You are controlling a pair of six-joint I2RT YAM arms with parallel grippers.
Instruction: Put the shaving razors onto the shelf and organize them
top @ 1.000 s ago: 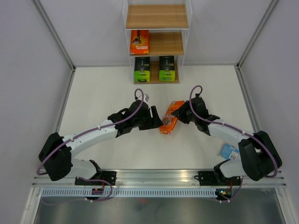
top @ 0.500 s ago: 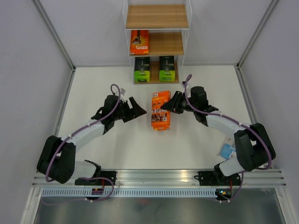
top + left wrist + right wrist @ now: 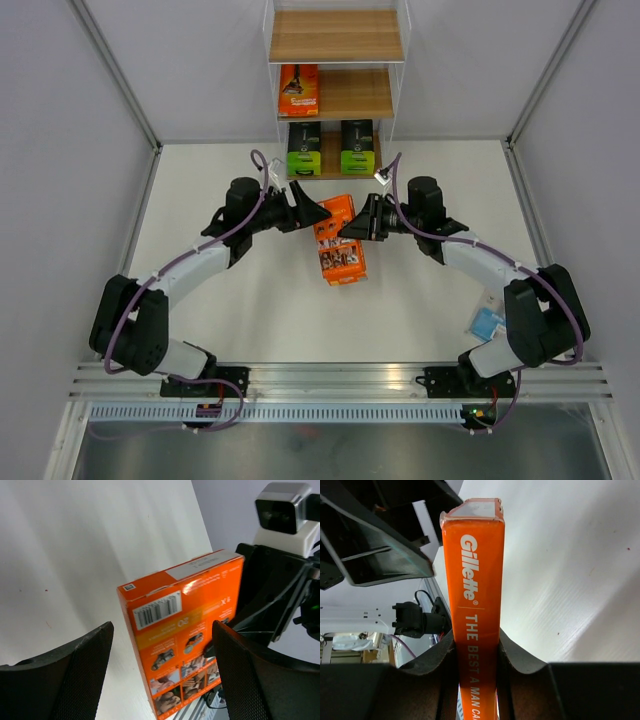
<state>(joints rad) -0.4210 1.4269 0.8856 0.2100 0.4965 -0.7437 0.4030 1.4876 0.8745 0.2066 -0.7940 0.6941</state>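
Beside orange pack, left end effector agape

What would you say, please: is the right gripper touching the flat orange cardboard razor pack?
Touching. The right wrist view shows the right gripper with both fingers pressed against opposite faces of the flat orange razor pack.

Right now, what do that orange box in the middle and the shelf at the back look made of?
The orange box: probably glossy printed cardboard, given crisp folded edges, a barcode and glare. The shelf: boards of wood or wood-look laminate, showing grain; white frame, metal or plastic.
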